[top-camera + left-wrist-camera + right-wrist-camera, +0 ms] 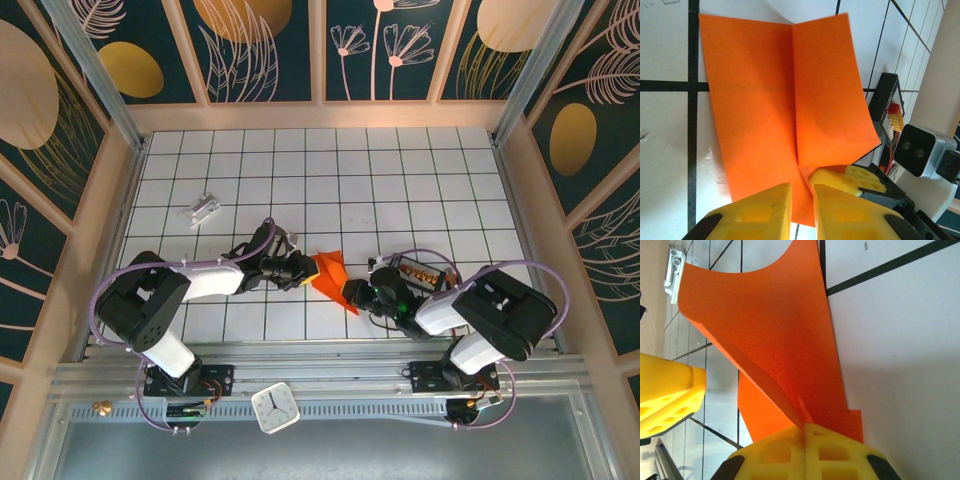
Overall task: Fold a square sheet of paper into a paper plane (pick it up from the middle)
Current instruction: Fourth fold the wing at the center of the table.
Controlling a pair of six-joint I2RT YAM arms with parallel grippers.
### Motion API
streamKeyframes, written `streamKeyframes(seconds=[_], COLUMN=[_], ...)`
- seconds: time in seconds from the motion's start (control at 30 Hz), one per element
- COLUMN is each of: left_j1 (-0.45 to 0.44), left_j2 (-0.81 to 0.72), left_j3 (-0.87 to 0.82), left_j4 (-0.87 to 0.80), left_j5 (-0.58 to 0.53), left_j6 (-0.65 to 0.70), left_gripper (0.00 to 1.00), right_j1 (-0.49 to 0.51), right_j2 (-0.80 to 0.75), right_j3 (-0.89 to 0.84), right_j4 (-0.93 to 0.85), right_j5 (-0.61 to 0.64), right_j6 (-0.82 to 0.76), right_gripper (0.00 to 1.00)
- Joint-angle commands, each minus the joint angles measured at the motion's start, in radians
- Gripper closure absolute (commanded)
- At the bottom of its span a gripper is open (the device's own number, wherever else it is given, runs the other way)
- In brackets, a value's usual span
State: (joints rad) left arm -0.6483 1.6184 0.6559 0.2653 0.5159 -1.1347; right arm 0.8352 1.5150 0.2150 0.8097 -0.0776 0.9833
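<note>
The orange sheet of paper lies between the two arms, folded along a centre crease with its flaps lifted off the grid table. My right gripper is shut on the fold at the paper's near right end. In the right wrist view its yellow pads meet on the raised keel of the paper. My left gripper sits at the paper's left end. In the left wrist view the left gripper has its fingers narrowly apart over the paper, with orange showing through the gap.
A small silvery-white block lies on the table at the back left. A black tray with red-orange bits sits just behind the right arm. A white clock rests on the rail at the front. Wooden walls enclose the grid table.
</note>
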Motion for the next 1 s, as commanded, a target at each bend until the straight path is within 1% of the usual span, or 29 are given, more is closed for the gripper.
streamKeyframes(seconds=[0.0,0.2,0.43,0.6,0.77,0.97], left_j1=[-0.008,-0.04,-0.09,-0.091,-0.09,-0.09], left_j2=[0.009,0.007,0.066,0.14,0.178,0.219], left_j3=[0.016,0.042,0.108,0.139,0.183,0.19], left_j4=[0.041,0.054,0.107,0.158,0.141,0.131], left_j5=[0.013,0.011,0.041,0.077,0.075,0.055], left_j6=[0.005,0.056,0.084,0.065,0.089,0.098], left_gripper=[0.8,0.78,0.76,0.76,0.76,0.76], right_j1=[-0.01,-0.019,-0.019,-0.019,-0.02,-0.018], right_j2=[0.03,0.047,0.06,0.06,0.061,0.062], right_j3=[-0.016,-0.015,-0.004,0.004,0.011,0.016], right_j4=[0.013,0.001,-0.016,-0.036,-0.047,-0.059], right_j5=[-0.022,-0.028,-0.028,-0.027,-0.027,-0.025], right_j6=[0.032,0.048,0.054,0.053,0.051,0.048], right_gripper=[0.99,0.99,0.99,0.99,0.99,0.98])
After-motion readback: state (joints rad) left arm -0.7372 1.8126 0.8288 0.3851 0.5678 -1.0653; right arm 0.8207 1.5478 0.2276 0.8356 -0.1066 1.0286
